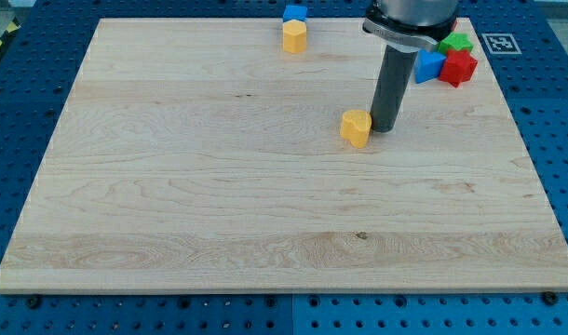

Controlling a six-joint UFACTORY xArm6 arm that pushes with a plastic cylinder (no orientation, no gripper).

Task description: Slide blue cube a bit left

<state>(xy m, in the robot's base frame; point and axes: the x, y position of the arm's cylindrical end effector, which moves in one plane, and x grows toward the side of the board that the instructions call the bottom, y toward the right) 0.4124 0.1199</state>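
Observation:
A blue cube [294,13] sits at the board's top edge, touching a yellow block [294,37] just below it. A second blue block [429,65] lies at the view's top right, partly hidden behind the rod. My tip [385,127] rests on the board near its middle, right of centre. It is touching or almost touching the right side of a yellow heart-like block [356,127]. The tip is well below and to the right of the blue cube, and below and left of the second blue block.
A red block [459,68] and a green block [455,44] sit pressed together with the second blue block near the board's top right corner. The wooden board [219,205] lies on a blue perforated table.

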